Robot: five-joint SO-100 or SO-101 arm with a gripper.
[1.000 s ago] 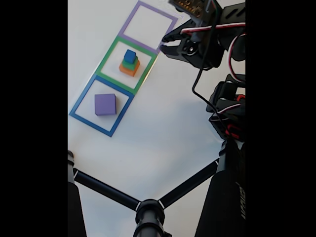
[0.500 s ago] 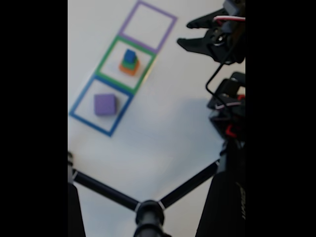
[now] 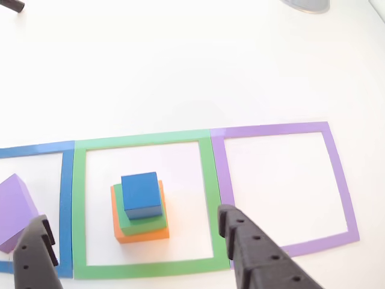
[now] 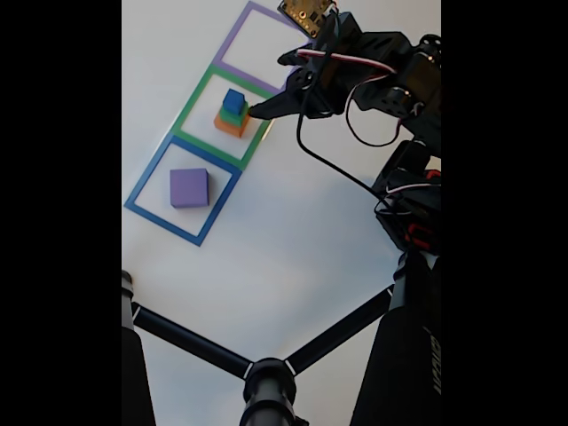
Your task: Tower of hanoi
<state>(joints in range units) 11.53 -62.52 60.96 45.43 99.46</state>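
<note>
White worktop [image 4: 293, 231] bearing three taped square outlines in a row: blue square [image 4: 182, 190], green square [image 4: 228, 115] and purple square [image 4: 266, 46], each sharing a side with the next. In the fixed view, running diagonally from the worktop's left edge up toward its top edge. Inside the green square, a stack of three blocks: orange block [image 3: 142, 232] at the bottom, green block [image 3: 144, 221] on it, blue block [image 3: 142, 195] on top, each smaller than the one beneath. Stack set slightly left of the square's centre in the other view. Inside the blue square, a single purple cube [image 4: 189, 187], resting on the worktop, well apart from the stack; in the other view cut off by the left edge [image 3: 13, 208]. Purple square bare inside. Black gripper [image 4: 266, 89] reaching in from the worktop's right side in the fixed view, one fingertip just beside the stack, contact impossible to judge. In the other view, gripper [image 3: 132, 232] with jaws spread wide, one finger [image 3: 35, 256] at lower left over the blue-green border, the other finger [image 3: 252, 256] at lower right over the green-purple border, stack between them, nothing held. Black tripod legs [image 4: 266, 364] across the bottom of the fixed view. Grey rounded object [image 3: 307, 5] at the top edge of the other view, too cropped to identify.
</note>
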